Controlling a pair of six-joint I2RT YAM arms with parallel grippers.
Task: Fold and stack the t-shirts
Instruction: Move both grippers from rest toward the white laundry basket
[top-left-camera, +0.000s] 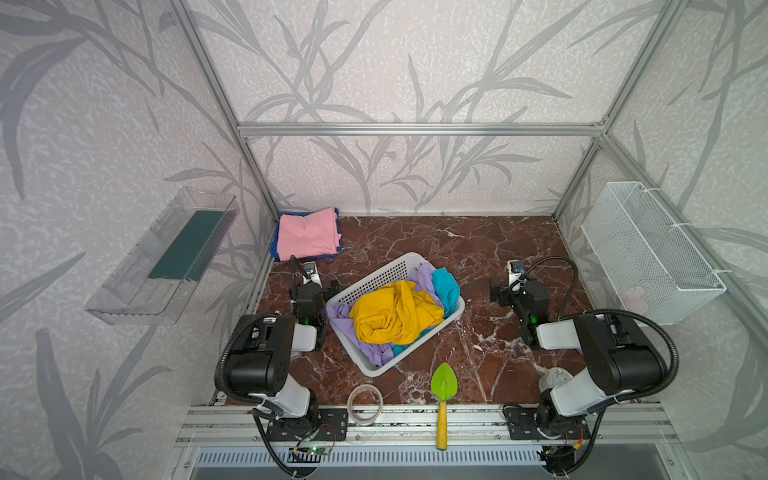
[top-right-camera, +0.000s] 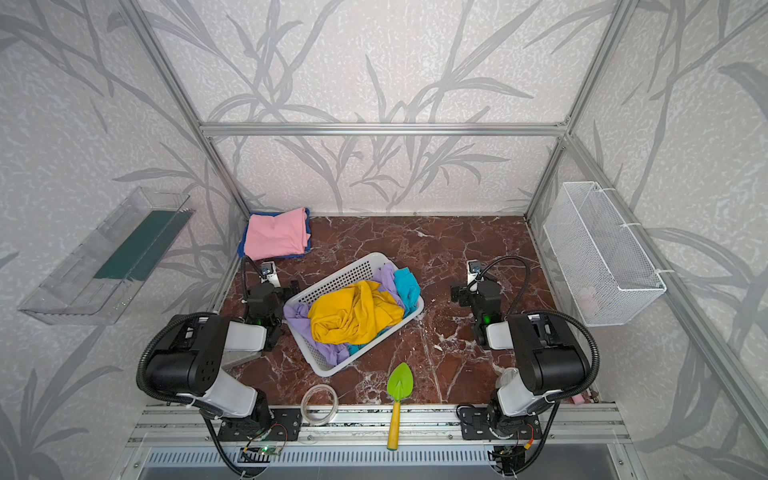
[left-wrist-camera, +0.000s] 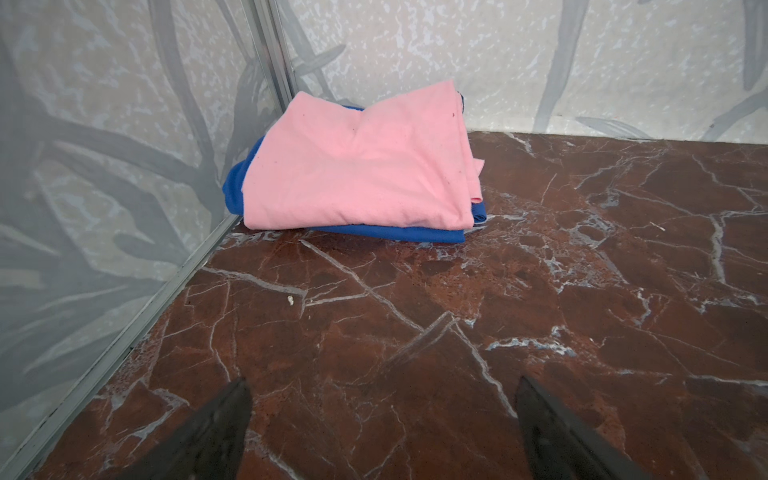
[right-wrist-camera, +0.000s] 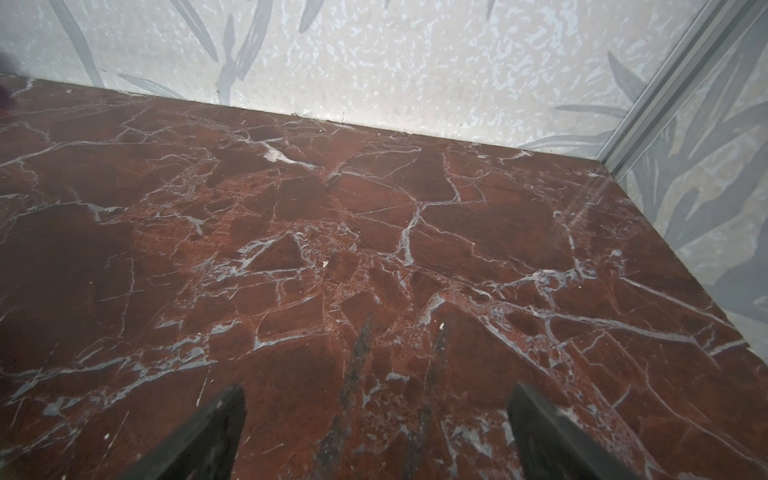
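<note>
The left tool (left-wrist-camera: 382, 380), jaws apart, holds nothing and faces the pink tee (left-wrist-camera: 357, 166) lying on the blue tee (left-wrist-camera: 415, 234). The right tool (right-wrist-camera: 378, 386), also apart, hangs over the tabletop (right-wrist-camera: 374, 228).

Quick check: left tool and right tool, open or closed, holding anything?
Left tool: open, holding nothing.
Right tool: open, holding nothing.

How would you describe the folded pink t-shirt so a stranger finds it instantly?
Start at the red-brown marble tabletop, far left corner. Two folded shirts are stacked there. The pink cotton t-shirt lies on top, covering a dark blue t-shirt.
</note>
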